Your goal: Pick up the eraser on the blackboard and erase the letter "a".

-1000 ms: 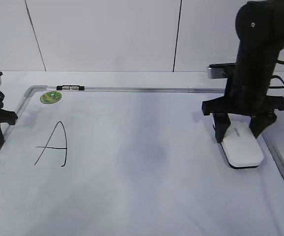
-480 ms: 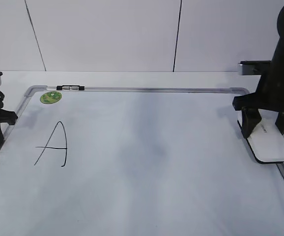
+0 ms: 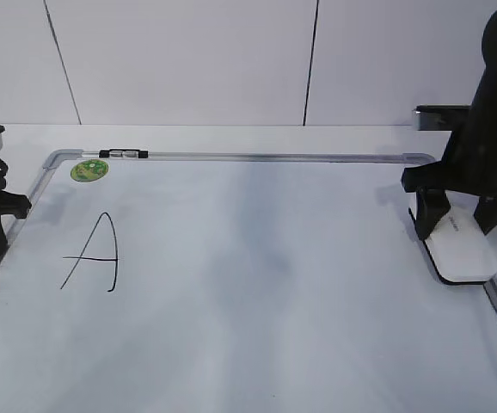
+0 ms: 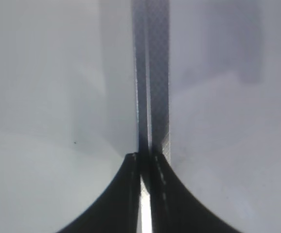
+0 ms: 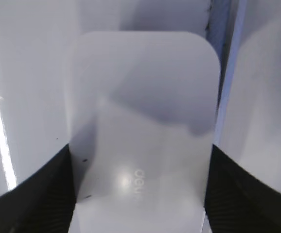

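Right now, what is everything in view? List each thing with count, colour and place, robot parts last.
blackboard: one, white surface with grey metal frame, fills the table.
capital "A": one, black marker, left part of the board.
round sticker: one, green, far left corner of the board.
marker: one, black and clear, lying on the far frame rail by the sticker.
eraser: one, white with a dark underside, at the board's right edge.
wall panels: white, behind the table.
left gripper: black, fingers together over the frame at the left edge.
right gripper: black, fingers either side of the eraser.
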